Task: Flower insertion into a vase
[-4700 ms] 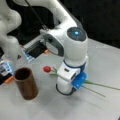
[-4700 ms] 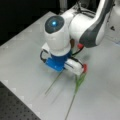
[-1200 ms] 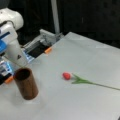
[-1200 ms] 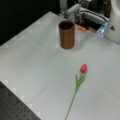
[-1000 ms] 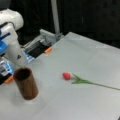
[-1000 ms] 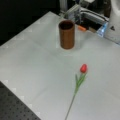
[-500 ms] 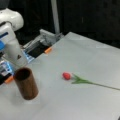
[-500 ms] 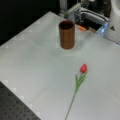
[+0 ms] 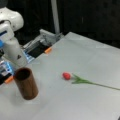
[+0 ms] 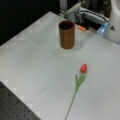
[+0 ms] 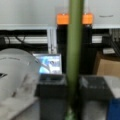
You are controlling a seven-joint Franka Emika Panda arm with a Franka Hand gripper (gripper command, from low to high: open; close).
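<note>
Wrist view shows the gripper with both dark fingers closed against a green stalk. In both front views the vase stands upright on the table, well apart from a red tulip lying flat

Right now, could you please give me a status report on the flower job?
Claw in wrist view only, green stalk between fingers. Vase upright, no flower in it. Flower flat on table, apart from vase. Nothing between them.
</note>
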